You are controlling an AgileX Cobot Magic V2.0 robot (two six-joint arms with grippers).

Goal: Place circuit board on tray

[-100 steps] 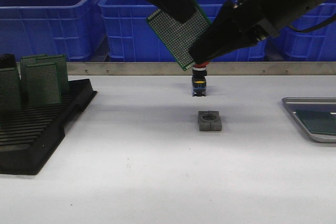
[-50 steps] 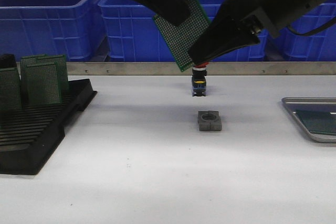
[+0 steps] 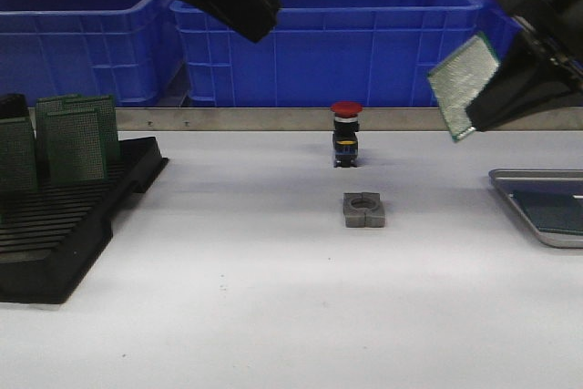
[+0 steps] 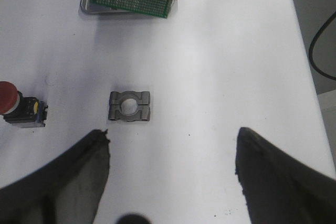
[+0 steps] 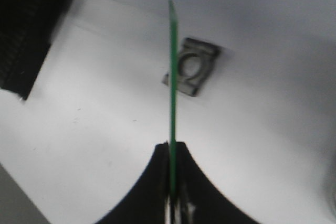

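Left pincer [image 4: 170, 174] agape, raised; right pincer [image 5: 171, 195] clamped, aloft.

a white desk [image 3: 273, 316] fills the lower part of the front view, lit evenly with soft shadows. along its far edge runs a grey metal strip [image 3: 228, 118] with small screws. behind the strip stand big blue crates [image 3: 346, 38] side by side, their ribbed walls closing off the back.
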